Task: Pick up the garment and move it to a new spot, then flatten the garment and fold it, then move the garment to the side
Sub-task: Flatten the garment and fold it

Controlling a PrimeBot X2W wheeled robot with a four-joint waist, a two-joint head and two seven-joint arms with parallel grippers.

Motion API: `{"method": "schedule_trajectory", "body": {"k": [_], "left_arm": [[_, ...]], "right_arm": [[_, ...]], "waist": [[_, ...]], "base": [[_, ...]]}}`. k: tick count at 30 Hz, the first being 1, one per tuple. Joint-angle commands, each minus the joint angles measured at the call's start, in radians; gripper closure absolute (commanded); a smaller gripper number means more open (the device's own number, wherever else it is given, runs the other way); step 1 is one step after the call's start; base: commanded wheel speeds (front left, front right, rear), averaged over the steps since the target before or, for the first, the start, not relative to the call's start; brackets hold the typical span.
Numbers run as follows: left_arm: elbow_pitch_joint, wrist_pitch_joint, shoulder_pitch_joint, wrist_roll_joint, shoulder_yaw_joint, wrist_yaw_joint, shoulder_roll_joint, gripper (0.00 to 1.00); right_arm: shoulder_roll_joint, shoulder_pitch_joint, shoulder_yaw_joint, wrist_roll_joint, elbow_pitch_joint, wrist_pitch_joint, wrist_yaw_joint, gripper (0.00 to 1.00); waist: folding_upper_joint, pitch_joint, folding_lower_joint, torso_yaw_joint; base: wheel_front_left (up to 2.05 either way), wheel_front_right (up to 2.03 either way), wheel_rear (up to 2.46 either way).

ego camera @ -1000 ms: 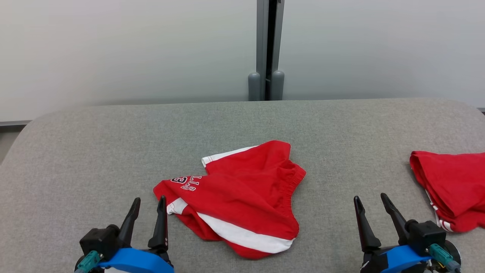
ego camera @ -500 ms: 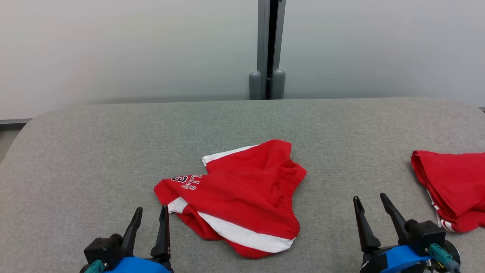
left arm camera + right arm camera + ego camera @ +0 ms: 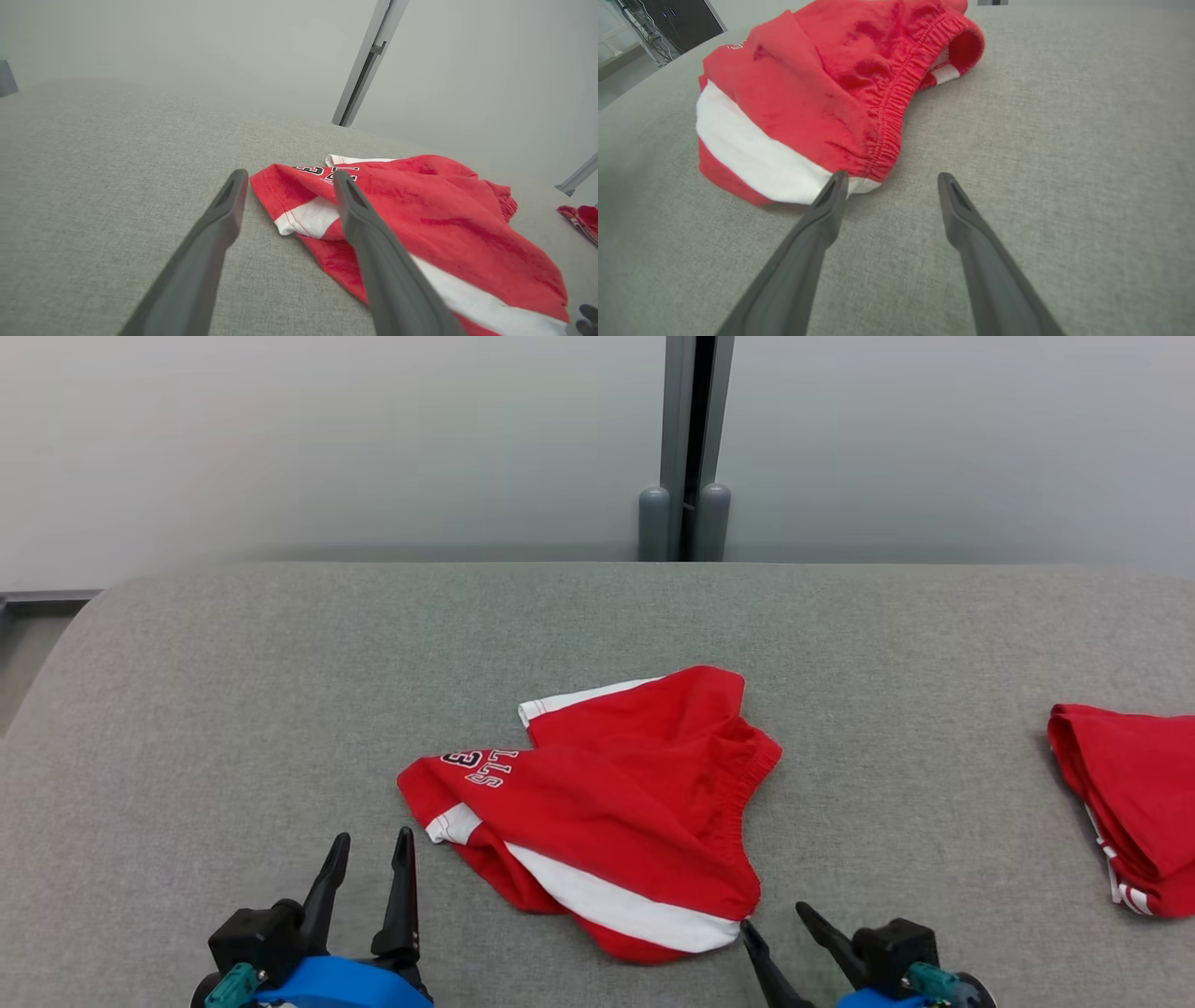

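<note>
Garment (image 3: 607, 803): crumpled red shorts with white stripe and elastic waistband, lying mid-surface.
Left gripper (image 3: 372, 837): fingers standing apart beside the near-left hem.
Right gripper (image 3: 775, 917): fingers standing apart, one tip at the striped corner.
Surface (image 3: 233, 691): grey woven fabric, also bearing a second red garment (image 3: 1130, 784).
Room: pale wall panels (image 3: 373, 448) meeting at a grey post (image 3: 695, 429).

Grey fabric table (image 3: 233, 709) carries red shorts (image 3: 607, 803) centrally — another red garment (image 3: 1134, 793) rightward.

red shorts (image 3: 607, 803) with white stripes, crumpled, lying mid grey surface (image 3: 233, 691), elastic waistband facing right
</note>
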Motion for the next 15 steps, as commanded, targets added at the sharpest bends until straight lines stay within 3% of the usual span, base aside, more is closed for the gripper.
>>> {"method": "schedule_trajectory", "body": {"k": [1,13,15], "left_arm": [[0.001,-0.005,-0.018,0.007,0.010,-0.004,-0.001,0.00],[0.009,-0.005,-0.028,0.030,0.032,-0.015,-0.013,0.00],[0.010,-0.005,-0.028,0.031,0.037,-0.018,-0.015,0.00]], "right_arm": [[-0.003,-0.032,0.025,0.007,0.028,0.010,0.000,0.00],[-0.003,-0.142,0.119,0.036,0.197,-0.001,0.000,0.00],[-0.003,-0.154,0.136,0.052,0.212,-0.012,0.000,0.53]], "waist": [[0.0000,0.011,0.0000,0.013],[0.0000,0.036,0.0000,0.060],[0.0000,0.037,0.0000,0.064]], "base": [[0.00,0.00,0.00],[0.00,0.00,0.00],[0.00,0.00,0.00]]}}
